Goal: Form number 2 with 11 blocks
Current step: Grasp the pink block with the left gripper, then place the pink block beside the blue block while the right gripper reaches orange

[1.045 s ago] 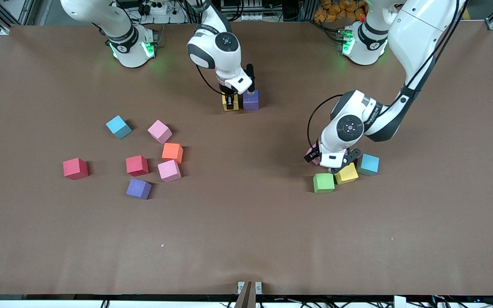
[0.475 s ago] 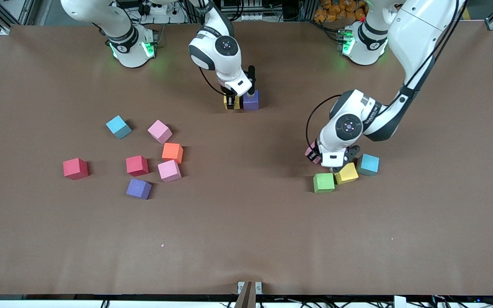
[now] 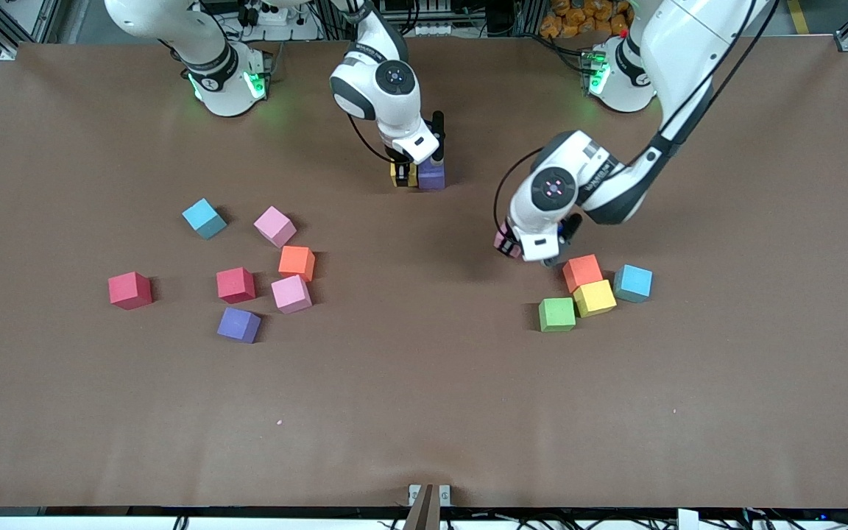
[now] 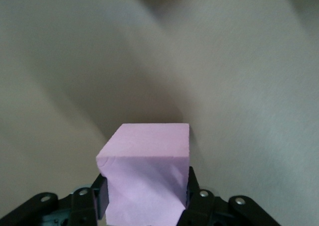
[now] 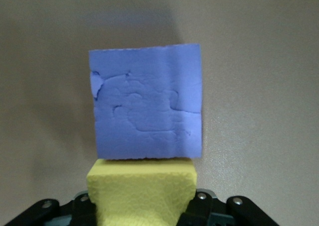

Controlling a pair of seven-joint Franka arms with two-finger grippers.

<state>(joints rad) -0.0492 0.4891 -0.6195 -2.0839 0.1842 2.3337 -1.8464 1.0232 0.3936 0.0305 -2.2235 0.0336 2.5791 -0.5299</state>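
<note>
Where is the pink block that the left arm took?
The pink block sits between the fingers of the left gripper, in the air over bare table beside the orange block.

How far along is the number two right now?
Barely begun. Done: one purple block placed. In hand: right claw sets a yellow block against it; left claw holds a pink block. Left: eight more, from the loose blocks.
</note>
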